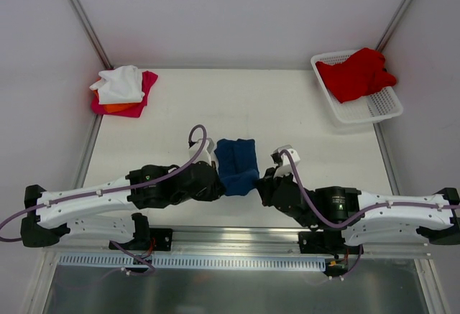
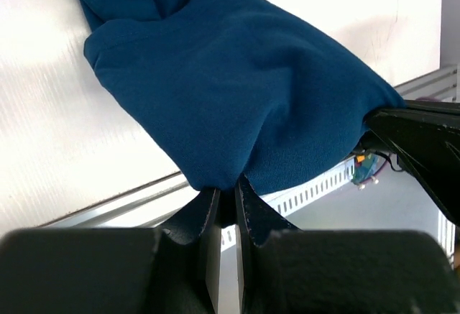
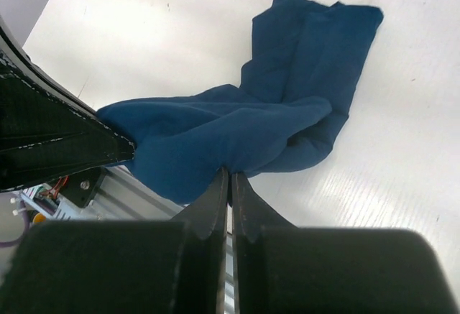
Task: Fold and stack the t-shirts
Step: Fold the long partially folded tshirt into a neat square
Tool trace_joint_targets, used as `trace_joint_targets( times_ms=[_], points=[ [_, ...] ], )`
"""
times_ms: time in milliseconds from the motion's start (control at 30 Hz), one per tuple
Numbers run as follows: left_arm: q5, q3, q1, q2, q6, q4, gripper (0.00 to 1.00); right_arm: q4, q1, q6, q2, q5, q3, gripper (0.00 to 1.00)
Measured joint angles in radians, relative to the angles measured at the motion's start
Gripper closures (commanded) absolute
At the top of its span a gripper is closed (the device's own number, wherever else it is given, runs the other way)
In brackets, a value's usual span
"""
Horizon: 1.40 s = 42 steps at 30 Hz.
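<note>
A navy blue t-shirt (image 1: 238, 163) lies bunched in a narrow strip at the table's near middle, its near end lifted between the two arms. My left gripper (image 1: 220, 182) is shut on its near left edge; in the left wrist view the navy blue t-shirt (image 2: 237, 91) hangs from my left gripper (image 2: 225, 188). My right gripper (image 1: 260, 183) is shut on the near right edge, and the right wrist view shows the navy blue t-shirt (image 3: 244, 134) pinched in my right gripper (image 3: 231, 175). A red t-shirt (image 1: 356, 73) fills the basket.
A white lattice basket (image 1: 363, 109) stands at the back right of the table (image 1: 287, 105). At the back left lies a pile of a white t-shirt (image 1: 121, 82) over an orange one (image 1: 115, 106) and a magenta one (image 1: 140, 102). A metal rail runs along the near edge.
</note>
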Motion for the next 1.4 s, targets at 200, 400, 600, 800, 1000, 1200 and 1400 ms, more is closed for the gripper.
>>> trace_joint_targets(
  times_ms=[200, 400, 600, 800, 1000, 1200, 1400],
  points=[
    [-0.037, 0.033, 0.021, 0.039, 0.016, -0.014, 1.00, -0.007, -0.006, -0.033, 0.021, 0.047, 0.034, 1.00],
    [-0.055, 0.050, 0.063, 0.089, 0.037, -0.013, 1.00, -0.008, -0.046, -0.047, 0.069, 0.054, 0.045, 1.00],
    [-0.053, 0.049, 0.090, 0.132, 0.041, -0.013, 1.00, -0.006, -0.074, -0.034, 0.105, 0.050, 0.034, 1.00],
    [-0.037, 0.035, 0.137, 0.163, 0.053, 0.010, 1.00, 0.008, -0.121, -0.021, 0.129, 0.023, 0.010, 1.00],
    [-0.008, 0.031, 0.195, 0.209, 0.091, 0.051, 1.00, 0.048, -0.194, -0.045, 0.165, -0.022, -0.002, 1.00],
    [0.026, 0.029, 0.269, 0.243, 0.146, 0.105, 1.00, 0.108, -0.279, -0.085, 0.191, -0.081, -0.013, 1.00],
    [0.072, 0.029, 0.344, 0.280, 0.212, 0.166, 1.00, 0.173, -0.381, -0.145, 0.238, -0.160, -0.018, 1.00]
  ],
)
